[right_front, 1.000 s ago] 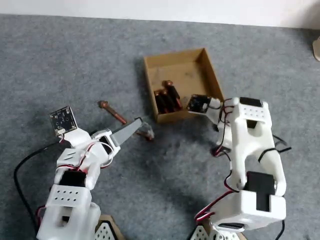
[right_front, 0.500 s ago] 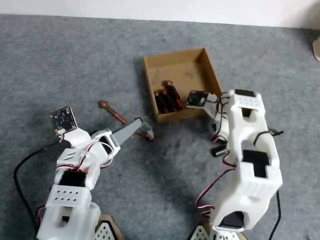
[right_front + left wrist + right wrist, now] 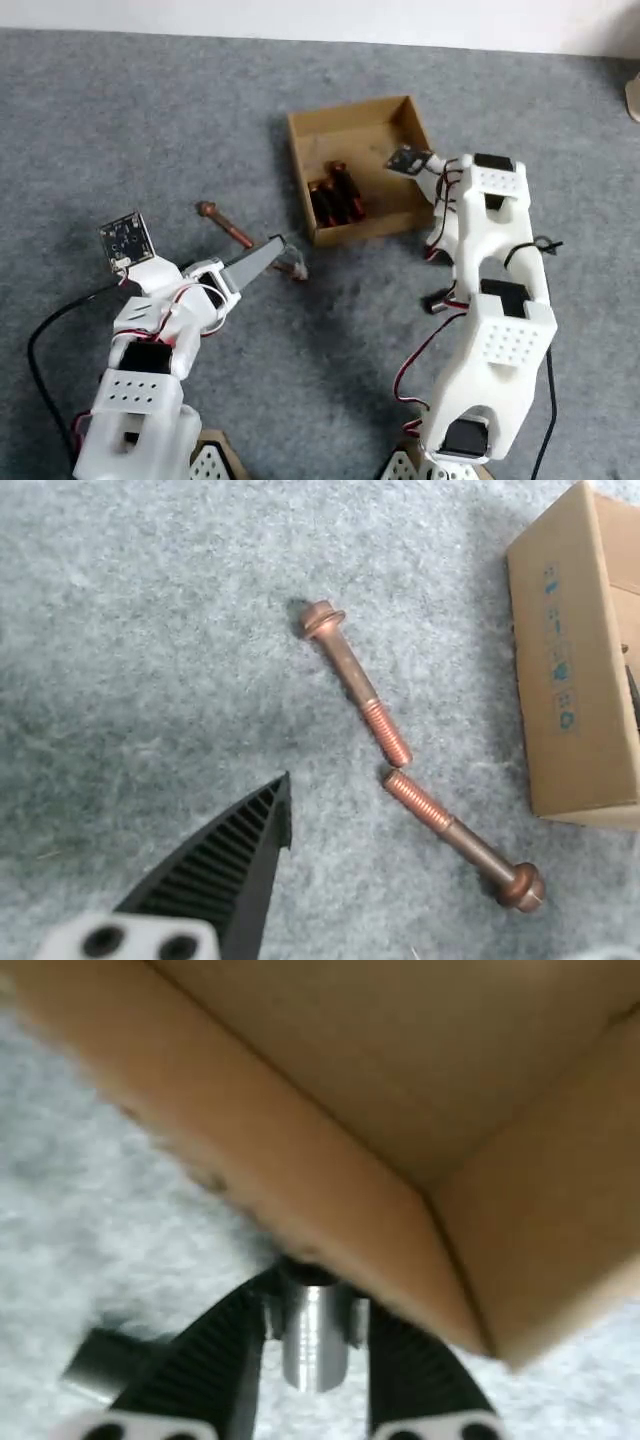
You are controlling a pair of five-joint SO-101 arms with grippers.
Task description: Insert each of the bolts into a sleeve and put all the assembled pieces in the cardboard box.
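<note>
Against the cardboard box [image 3: 250, 1120] edge, right jaws grasping sleeve [image 3: 313, 1335], left jaws released near bolts [image 3: 357, 683].

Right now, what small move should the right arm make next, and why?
Probably carry the sleeve from the cardboard box wall toward the two loose bolts: the right gripper is shut on it, and both bolts lie bare on the carpet.
</note>
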